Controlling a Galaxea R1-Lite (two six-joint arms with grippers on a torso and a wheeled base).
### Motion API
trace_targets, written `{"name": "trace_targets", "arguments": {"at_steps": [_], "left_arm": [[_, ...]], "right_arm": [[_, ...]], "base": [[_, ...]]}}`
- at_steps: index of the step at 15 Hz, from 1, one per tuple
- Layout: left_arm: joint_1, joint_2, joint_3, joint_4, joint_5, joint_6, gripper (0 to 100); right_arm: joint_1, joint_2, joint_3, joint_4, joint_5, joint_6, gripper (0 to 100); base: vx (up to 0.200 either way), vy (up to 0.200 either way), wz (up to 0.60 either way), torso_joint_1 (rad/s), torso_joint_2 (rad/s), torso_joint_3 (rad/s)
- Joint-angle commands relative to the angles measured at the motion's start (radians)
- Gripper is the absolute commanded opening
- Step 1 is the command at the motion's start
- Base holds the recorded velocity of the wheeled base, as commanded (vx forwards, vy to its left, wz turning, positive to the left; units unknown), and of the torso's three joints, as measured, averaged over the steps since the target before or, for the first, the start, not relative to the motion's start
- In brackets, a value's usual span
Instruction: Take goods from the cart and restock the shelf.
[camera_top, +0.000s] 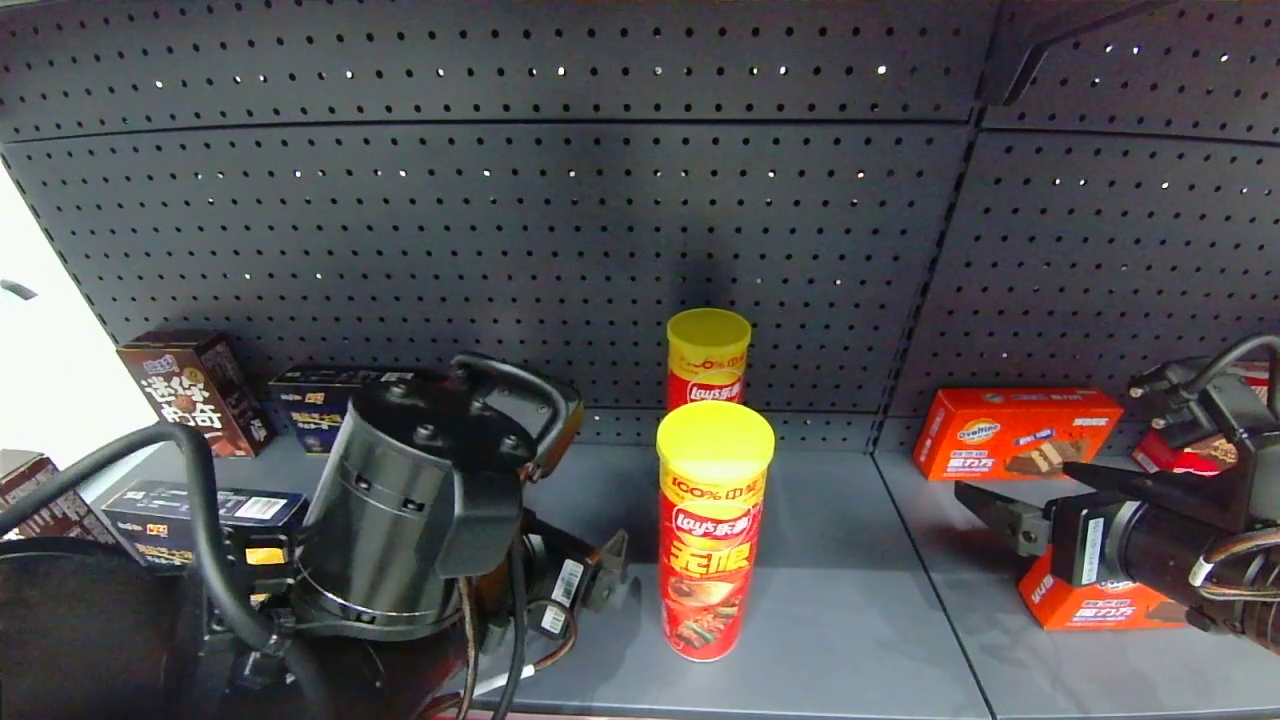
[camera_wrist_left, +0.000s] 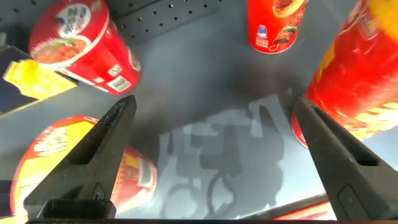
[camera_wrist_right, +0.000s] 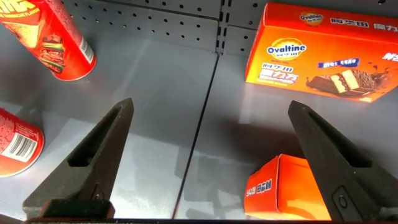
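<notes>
Flanking the chip cans (camera_top: 714, 540) stand dark boxes (camera_top: 190, 395) and orange boxes (camera_top: 1015, 432).

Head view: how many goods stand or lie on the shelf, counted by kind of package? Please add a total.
Chip cans: 2
Orange boxes: 2
Dark boxes: 4
Total: 8
One red pack at the far right is mostly hidden and is not counted.
</notes>
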Motion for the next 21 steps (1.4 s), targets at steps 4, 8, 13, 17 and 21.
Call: {"name": "trace_targets", "arguments": {"at_steps": [4,8,13,17,21], "left_arm": [[0.002,-0.018,-0.027,0.023,-0.002,-0.022,100],[0.029,-0.02,-0.096,0.146,-0.069,-0.095,100],[0.066,-0.05,-0.136,0.315,-0.126,-0.089,100],[0.064,-0.076,-0.137,0.402,-0.168,-0.118,100],[0.064,-0.035,-0.154,0.394,-0.184,-0.158,100]], "right_arm": [[-0.014,-0.004,0.006,-0.001,0.003,0.0,100],[-0.023,-0.007,0.009,-0.001,0.01,0.0,100],[-0.023,-0.009,0.021,-0.002,0.01,0.0,100],[-0.031,-0.009,0.035,-0.016,0.012,0.0,100],[-0.031,-0.005,0.035,-0.019,0.014,0.0,100]], "base": [[0.0,0.0,0.0,0.0,0.0,0.0],[0.0,0.0,0.0,0.0,0.0,0.0],[0.0,0.0,0.0,0.0,0.0,0.0],[0.0,0.0,0.0,0.0,0.0,0.0],[0.0,0.0,0.0,0.0,0.0,0.0]]}}
